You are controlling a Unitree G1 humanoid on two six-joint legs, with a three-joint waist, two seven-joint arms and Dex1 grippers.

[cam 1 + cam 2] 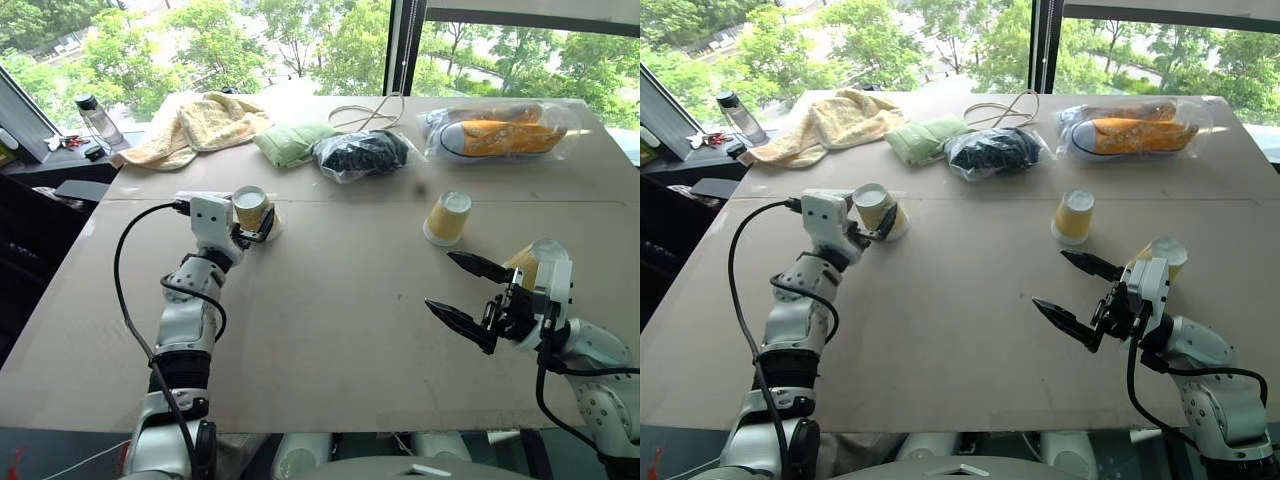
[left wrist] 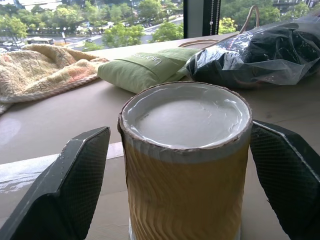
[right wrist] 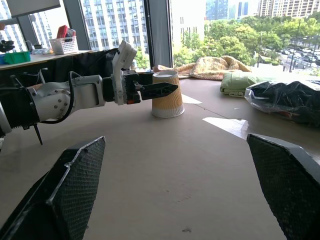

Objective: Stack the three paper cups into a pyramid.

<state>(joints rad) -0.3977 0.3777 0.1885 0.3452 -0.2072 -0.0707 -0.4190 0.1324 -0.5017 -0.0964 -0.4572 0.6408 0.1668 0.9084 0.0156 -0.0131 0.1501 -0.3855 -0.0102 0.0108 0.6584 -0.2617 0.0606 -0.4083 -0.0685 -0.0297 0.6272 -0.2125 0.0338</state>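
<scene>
You are seeing three yellow-orange ribbed paper cups (image 1: pixel 251 208) sitting apart, unstacked; left gripper (image 1: pixel 258 226) straddling nine-o'clock cup, ungripped; right gripper (image 1: pixel 462 296) gaping empty.

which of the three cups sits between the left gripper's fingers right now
The cup on the robot's left side of the table: the left gripper's open fingers flank it. The middle cup and the cup behind the right gripper stand apart from any fingers.
</scene>
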